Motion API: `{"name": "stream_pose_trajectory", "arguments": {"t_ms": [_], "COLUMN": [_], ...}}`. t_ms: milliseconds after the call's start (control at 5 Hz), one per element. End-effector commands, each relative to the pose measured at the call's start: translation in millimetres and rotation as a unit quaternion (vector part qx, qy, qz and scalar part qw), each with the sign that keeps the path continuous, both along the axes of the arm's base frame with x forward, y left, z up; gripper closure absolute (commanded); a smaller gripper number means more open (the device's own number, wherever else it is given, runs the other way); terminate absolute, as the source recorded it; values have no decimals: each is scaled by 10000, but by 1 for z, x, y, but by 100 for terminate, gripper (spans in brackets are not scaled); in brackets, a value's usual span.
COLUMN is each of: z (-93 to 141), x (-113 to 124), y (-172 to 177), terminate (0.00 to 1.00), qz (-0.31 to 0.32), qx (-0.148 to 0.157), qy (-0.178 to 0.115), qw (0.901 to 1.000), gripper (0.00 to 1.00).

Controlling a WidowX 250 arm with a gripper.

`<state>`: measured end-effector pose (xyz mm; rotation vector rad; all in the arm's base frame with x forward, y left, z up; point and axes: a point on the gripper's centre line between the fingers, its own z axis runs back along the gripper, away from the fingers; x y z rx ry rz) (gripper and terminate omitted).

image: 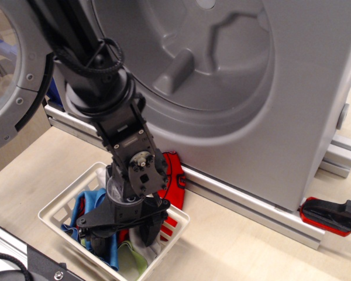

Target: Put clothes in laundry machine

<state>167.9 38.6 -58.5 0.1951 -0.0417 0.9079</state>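
In the only view, looking down over the front of the washer, my gripper point(124, 234) is pushed down into the white lattice basket point(51, 211), my black arm point(99, 88) reaching down to it from the upper left. My two dark fingers point(150, 229) stand a moderate way apart with their tips buried among the clothes point(92, 202). Fabric lies between and around them, but I cannot tell whether I have actually closed on any of it.

Most of the clothes are in the basket, right around my gripper. The blue piece is bunched just to the left of my fingers and runs down under the near one. The lime green garment point(131, 259) lies directly below my fingertips at the basket's near side, with a pale grey-white piece point(145, 250) touching it on the right. A red garment with black trim point(174, 175) lies beyond the basket's far rim, just behind and to the right of my wrist, against the foot of the machine.

The laundry machine point(304, 88) rises behind and above my gripper, its big grey drum point(181, 52) open and facing me, a paddle rib point(174, 71) on its inner wall. Its round door point(11, 76) is swung open to the left of my arm. Well off to the right of my gripper, a red and black clamp point(330, 215) sits on the wooden table point(234, 246) by the machine's base rail point(245, 211).
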Motion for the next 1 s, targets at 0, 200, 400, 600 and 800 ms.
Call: {"name": "stream_pose_trajectory", "arguments": {"t_ms": [0, 200, 400, 600, 800], "z": [-9, -12, -3, 7, 21], "x": [7, 5, 1, 1, -1], "y": [8, 8, 8, 12, 15], "terminate": [0, 0, 0, 0, 0], "qz": [-22, -247, -568, -701, -912], "qx": [67, 33, 235, 483, 773], "qy": [-130, -66, -138, -346, -529], "qw": [9999, 9997, 9980, 9958, 9914], "gripper": [0, 100, 100, 100, 100]}}
